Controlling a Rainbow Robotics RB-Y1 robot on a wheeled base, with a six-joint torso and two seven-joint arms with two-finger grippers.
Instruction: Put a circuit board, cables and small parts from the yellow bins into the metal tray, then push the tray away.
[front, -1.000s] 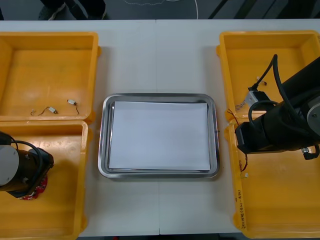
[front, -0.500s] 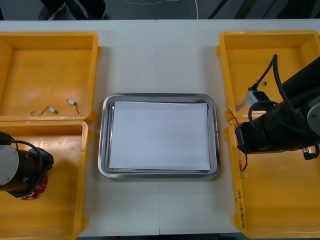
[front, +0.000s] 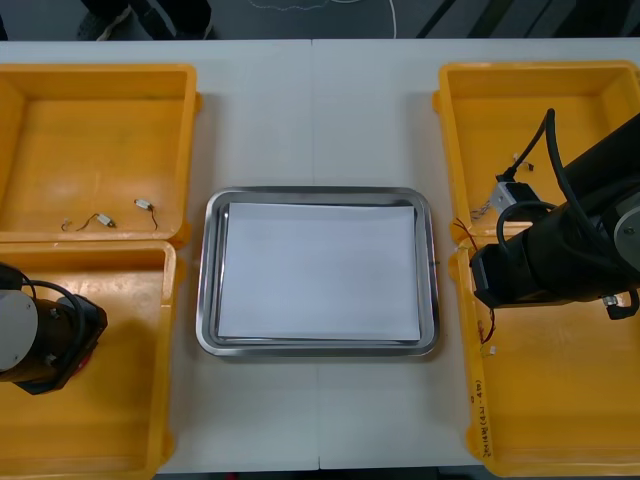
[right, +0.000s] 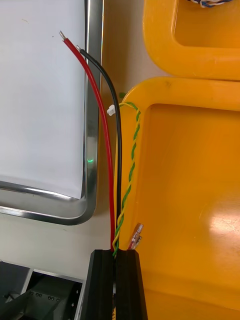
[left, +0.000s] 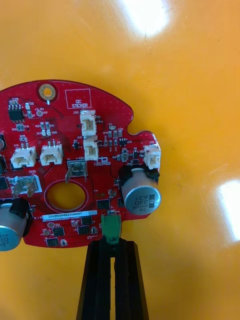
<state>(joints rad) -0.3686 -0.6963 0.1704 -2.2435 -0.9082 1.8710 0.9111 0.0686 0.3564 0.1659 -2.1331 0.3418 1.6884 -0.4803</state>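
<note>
Left gripper (left: 111, 245) pinches circuit board (left: 75, 165) by green edge tab (left: 110, 227): thin hold, could slip. Right gripper (right: 116, 252) clamps red-and-black cable (right: 119, 175); ends might snag tray (right: 92, 150).

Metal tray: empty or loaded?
Empty: the metal tray shows bare white inside. Left gripper holds the circuit board, right gripper the cables.
</note>
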